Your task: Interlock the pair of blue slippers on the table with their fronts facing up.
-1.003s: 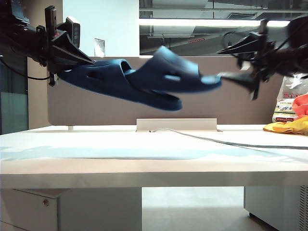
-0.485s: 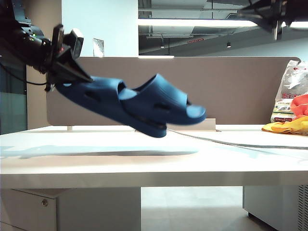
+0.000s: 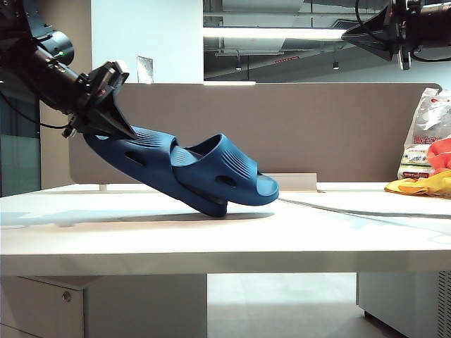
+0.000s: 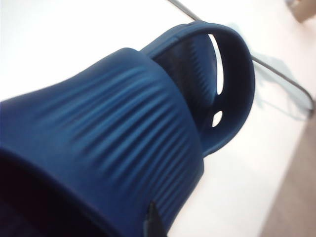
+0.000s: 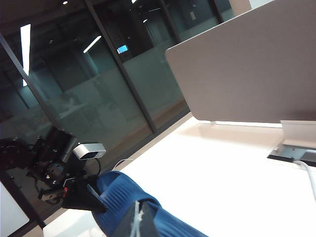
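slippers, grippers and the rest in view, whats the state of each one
slippers: nested together, tilted, front end touching the table, rear end held up
left gripper: shut on the toe end of the left slipper, above the table's left side
right gripper: shut, empty, raised high on the right, apart from the slippers
cable: lying loose on the table
bag: upright at the far right
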